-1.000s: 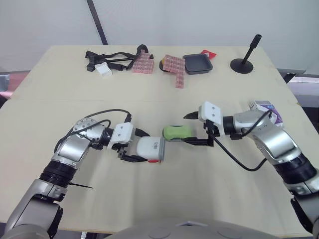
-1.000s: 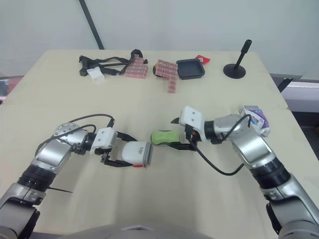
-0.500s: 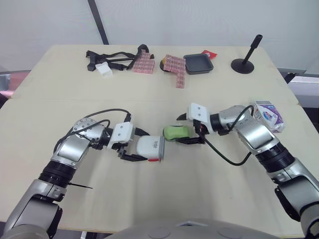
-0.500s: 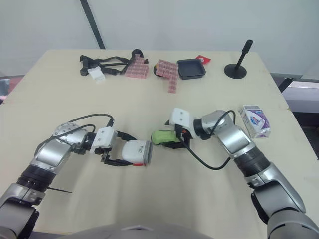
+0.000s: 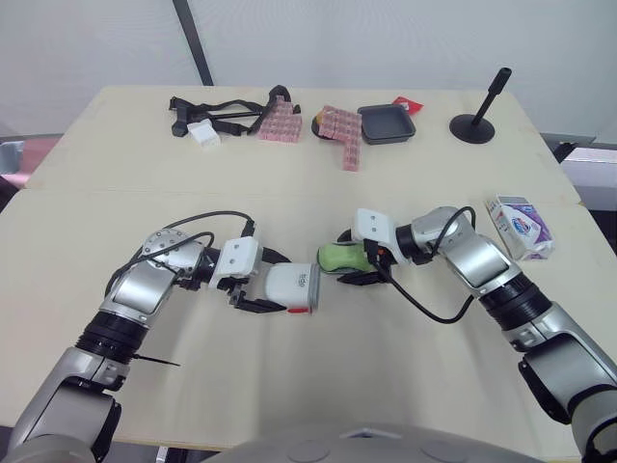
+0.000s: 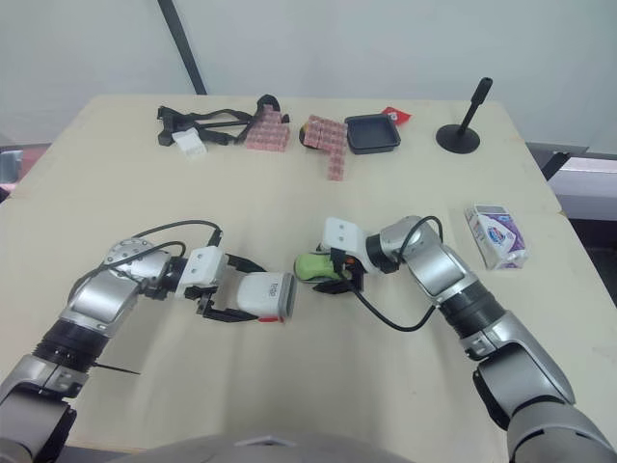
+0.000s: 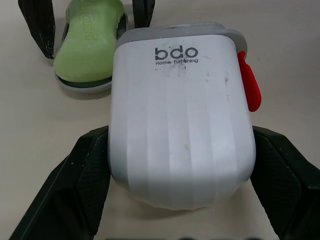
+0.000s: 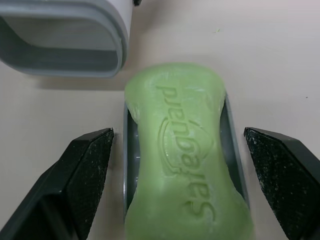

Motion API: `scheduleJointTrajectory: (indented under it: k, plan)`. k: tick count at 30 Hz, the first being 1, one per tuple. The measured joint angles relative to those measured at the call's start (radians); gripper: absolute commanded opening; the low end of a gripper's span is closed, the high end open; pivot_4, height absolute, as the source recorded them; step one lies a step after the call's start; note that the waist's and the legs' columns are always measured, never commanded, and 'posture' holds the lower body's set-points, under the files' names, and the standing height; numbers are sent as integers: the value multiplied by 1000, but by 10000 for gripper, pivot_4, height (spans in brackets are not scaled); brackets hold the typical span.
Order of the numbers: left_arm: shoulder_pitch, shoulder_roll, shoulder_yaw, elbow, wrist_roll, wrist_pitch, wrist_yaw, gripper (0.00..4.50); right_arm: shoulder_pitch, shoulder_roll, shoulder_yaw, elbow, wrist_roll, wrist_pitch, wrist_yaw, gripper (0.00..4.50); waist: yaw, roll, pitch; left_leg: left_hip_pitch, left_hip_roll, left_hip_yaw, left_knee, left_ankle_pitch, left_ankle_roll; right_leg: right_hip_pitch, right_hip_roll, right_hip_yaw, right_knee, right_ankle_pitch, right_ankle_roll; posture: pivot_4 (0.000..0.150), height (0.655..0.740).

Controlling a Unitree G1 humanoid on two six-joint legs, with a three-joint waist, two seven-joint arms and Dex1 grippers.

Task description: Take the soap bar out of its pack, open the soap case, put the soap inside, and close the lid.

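Two grippers meet near the middle of the table. The left gripper is clamped on the white soap case shell, its black fingers pressed against the shell's two sides. The shell lies on its side on the table. A red tab shows on one edge, and its grey-rimmed open mouth is turned toward the right gripper.

The right gripper is spread wide, with one fingertip on each side of the green soap bar and a clear gap between each fingertip and the bar. The bar rests on the case's grey tray, embossed face up. It is just beside the shell's mouth, separated from it by a narrow strip of table.

The purple and white soap pack lies well apart from both grippers, near the table's right edge beyond the right forearm. Along the far edge, from the robot's left to its right, lie black straps with a small white block, pink blocks, a black dish and a black stand.
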Motion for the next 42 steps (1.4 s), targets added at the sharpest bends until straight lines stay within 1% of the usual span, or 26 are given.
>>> scheduleJointTrajectory:
  k: [7,13,14,29,35,39,42]
  plan:
    - [7,0,0,-4,0,0,0,34460,0,6,-2,21,-11,-33,6,45000,0,0,0,0,0,0,1,0,0,0,0,0,0,0,0,1500,7400]
    - [7,0,0,-4,2,-1,1,34460,2,8,-6,23,-13,-46,16,27615,0,0,0,1,0,0,2,0,0,0,0,0,0,0,0,1500,7400]
    - [7,0,0,-4,2,-3,1,34460,2,8,-7,22,-13,-50,17,25899,-1,0,0,1,0,0,2,0,0,0,0,0,0,0,0,1500,7400]
    - [5,-12,-1,9,13,-21,2,34460,38,-26,-25,-25,-16,-58,13,25878,9,0,0,0,0,0,3,0,0,0,-1,0,0,0,0,1500,7400]
    - [-1,-30,0,30,15,-20,23,34460,65,-178,-63,-179,-19,16,38,25878,9,0,0,-1,0,0,3,0,0,-1,0,0,0,0,0,1500,7400]
    - [-15,-51,-1,32,17,-20,38,34460,93,-213,-71,-306,-3,95,51,25878,5,0,0,-1,1,0,3,0,-1,-1,2,0,-1,0,0,1500,7400]
    - [-20,-54,-1,42,22,-20,47,34460,109,-227,-71,-365,20,151,56,25878,6,0,0,-1,1,0,3,0,-1,-1,1,1,-1,0,0,1500,7400]
